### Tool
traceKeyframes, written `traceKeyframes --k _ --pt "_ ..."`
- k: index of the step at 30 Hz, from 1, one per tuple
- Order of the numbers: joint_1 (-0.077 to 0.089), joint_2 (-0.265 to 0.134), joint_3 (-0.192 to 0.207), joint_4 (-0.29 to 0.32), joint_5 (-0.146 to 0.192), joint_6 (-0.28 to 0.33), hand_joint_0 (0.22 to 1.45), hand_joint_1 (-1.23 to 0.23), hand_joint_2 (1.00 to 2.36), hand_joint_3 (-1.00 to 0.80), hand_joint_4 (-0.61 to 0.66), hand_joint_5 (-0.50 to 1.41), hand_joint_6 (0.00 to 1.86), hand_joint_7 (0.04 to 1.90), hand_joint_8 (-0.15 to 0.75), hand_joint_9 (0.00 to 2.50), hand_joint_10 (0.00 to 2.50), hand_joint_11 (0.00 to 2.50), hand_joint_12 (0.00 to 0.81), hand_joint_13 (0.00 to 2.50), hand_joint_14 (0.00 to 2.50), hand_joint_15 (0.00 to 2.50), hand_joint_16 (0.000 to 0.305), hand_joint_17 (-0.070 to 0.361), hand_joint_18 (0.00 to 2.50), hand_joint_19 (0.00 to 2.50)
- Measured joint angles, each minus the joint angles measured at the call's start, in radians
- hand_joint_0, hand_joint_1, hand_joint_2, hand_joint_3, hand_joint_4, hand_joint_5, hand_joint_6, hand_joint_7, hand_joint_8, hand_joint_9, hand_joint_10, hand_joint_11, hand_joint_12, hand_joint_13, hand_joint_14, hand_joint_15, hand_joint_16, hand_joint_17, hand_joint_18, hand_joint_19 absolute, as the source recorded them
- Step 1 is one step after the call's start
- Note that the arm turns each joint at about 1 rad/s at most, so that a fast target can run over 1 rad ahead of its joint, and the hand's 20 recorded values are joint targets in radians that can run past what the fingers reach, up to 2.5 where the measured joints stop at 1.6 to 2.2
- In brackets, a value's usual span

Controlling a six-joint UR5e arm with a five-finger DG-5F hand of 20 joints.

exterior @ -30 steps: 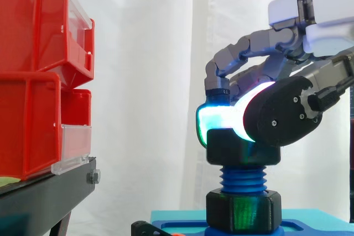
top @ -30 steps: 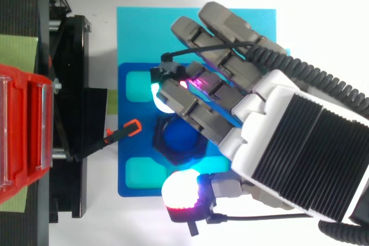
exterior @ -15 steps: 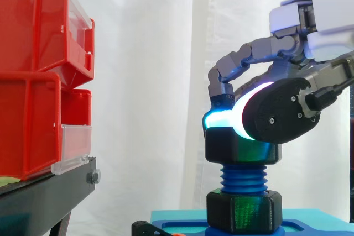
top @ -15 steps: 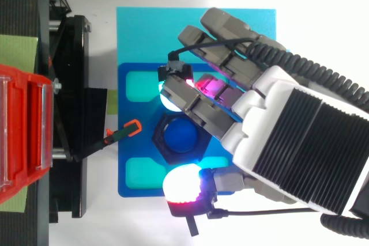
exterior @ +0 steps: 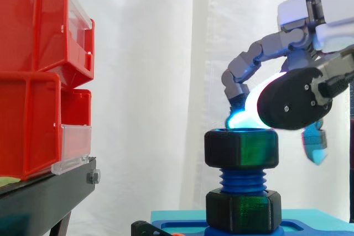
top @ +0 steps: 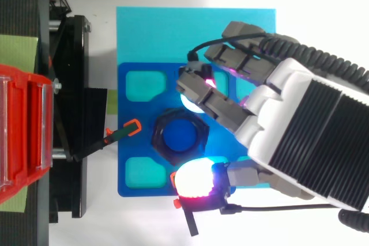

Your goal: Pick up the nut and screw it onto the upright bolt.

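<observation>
My hand (exterior: 293, 103) hangs empty, fingers (exterior: 251, 62) spread, just above the bolt (exterior: 241, 179) carrying the nut (exterior: 241, 147); I'd grip evenly, twisting level.

Open space lies between the nut (exterior: 241, 147) and the red bins (exterior: 41, 75).

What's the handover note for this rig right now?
The hand is open and holds nothing, just above and beside the nut.
The nut sits on top of the upright bolt, with bare threads below it. A lower nut sits at the bolt's foot on the blue base.
Done: nut picked up and started on the bolt.
Left: probably more turns to bring it down; check it sits level.
</observation>
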Motion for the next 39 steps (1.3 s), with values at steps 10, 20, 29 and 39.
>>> traceKeyframes --k 10,20,29,39 --pt "-0.006 0.033 0.000 -0.054 0.005 -0.003 0.46 -0.25 1.00 -0.50 0.16 0.07 0.50 1.25 0.198 1.58 0.00 0.10 0.209 0.83 0.00 0.00 0.029 0.066 0.66 0.03" --pt "-0.022 0.066 0.008 -0.067 -0.010 -0.073 0.44 -0.26 1.00 -0.50 0.23 -0.08 0.50 0.80 0.276 1.09 0.00 0.09 0.319 0.58 0.00 0.00 0.044 0.100 0.46 0.09" --pt "-0.034 0.067 0.017 0.050 -0.097 -0.121 0.42 -0.20 1.00 -0.50 0.14 -0.17 0.50 0.62 0.257 0.58 0.00 0.00 0.365 0.18 0.00 0.00 0.055 0.123 0.01 0.02" --pt "-0.021 -0.002 0.017 0.131 -0.113 -0.106 0.43 -0.04 1.00 -0.50 0.13 -0.17 0.50 0.61 0.247 0.47 0.00 0.00 0.365 0.09 0.00 0.00 0.054 0.122 0.00 0.00"
